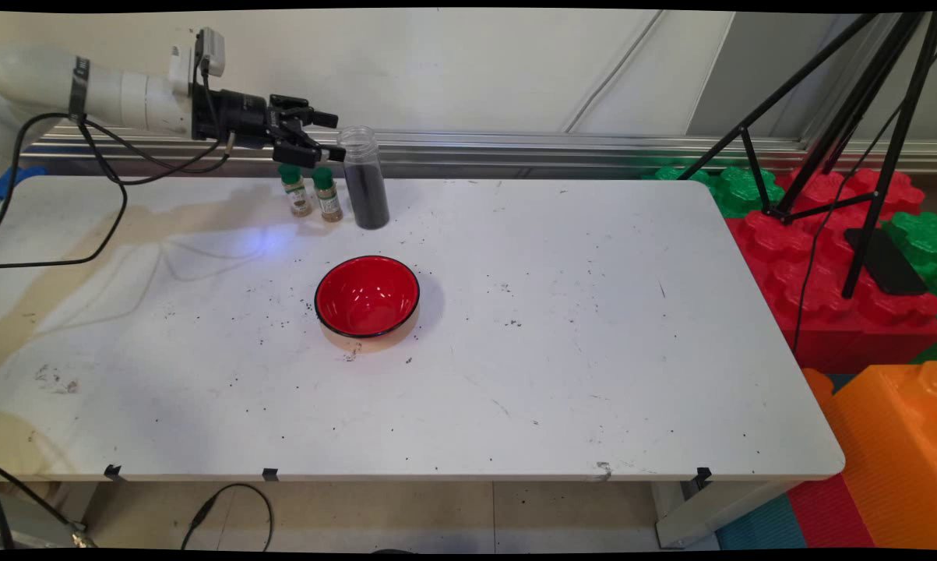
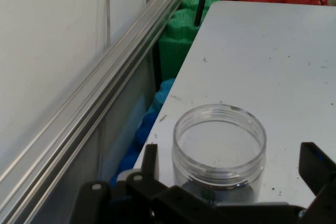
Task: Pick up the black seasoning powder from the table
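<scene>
We see the jar (image 1: 363,179) standing upright near the table's (image 1: 593,351) far edge, a tall clear plastic one with no lid on its threaded mouth. The gripper (image 1: 332,136) reaches in level from the jar's left at neck height. In the hand view the gripper (image 2: 232,153) is spread wide, with one finger (image 2: 150,153) on each side of the jar (image 2: 219,145). Neither finger seems to touch the plastic, though we cannot be sure of the gap.

In our judgement the jar is tall for its base and open on top. Any hold would do best centred, with both fingers meeting the wall together, so that the jar is not pushed over. Kept upright, it would not spill.

The jar is filled with a dark, fine-grained stuff up to about its shoulder, and the neck above is clear. What the grains are we cannot tell.

Just left of the jar stand two small spice bottles (image 1: 312,192) with green caps, close together, holding something light brown. They sit under the gripper and apart from it.

Well in front of the jar, toward the near side, sits a red bowl (image 1: 367,296) with a black rim, and it looks empty. Dark specks lie scattered on the table around the bowl and in front of the jar
</scene>
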Tool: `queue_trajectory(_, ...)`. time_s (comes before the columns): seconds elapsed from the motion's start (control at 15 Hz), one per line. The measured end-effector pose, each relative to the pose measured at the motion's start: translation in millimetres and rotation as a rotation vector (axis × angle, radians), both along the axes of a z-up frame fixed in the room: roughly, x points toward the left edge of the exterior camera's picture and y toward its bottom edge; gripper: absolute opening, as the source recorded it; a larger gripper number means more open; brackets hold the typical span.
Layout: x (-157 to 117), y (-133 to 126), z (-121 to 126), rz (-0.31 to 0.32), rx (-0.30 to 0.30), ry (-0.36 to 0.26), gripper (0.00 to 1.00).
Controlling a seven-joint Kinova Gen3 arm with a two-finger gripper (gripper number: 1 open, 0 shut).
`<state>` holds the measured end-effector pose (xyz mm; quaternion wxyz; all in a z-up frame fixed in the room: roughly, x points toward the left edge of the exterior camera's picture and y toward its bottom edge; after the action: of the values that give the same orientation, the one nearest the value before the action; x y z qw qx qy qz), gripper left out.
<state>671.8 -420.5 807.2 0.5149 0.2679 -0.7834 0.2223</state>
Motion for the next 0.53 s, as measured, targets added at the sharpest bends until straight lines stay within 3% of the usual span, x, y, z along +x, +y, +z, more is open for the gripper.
queue_trajectory(0.53,-2.0,-13.2,-21.9,-0.036,-0.011,0.017,1.0)
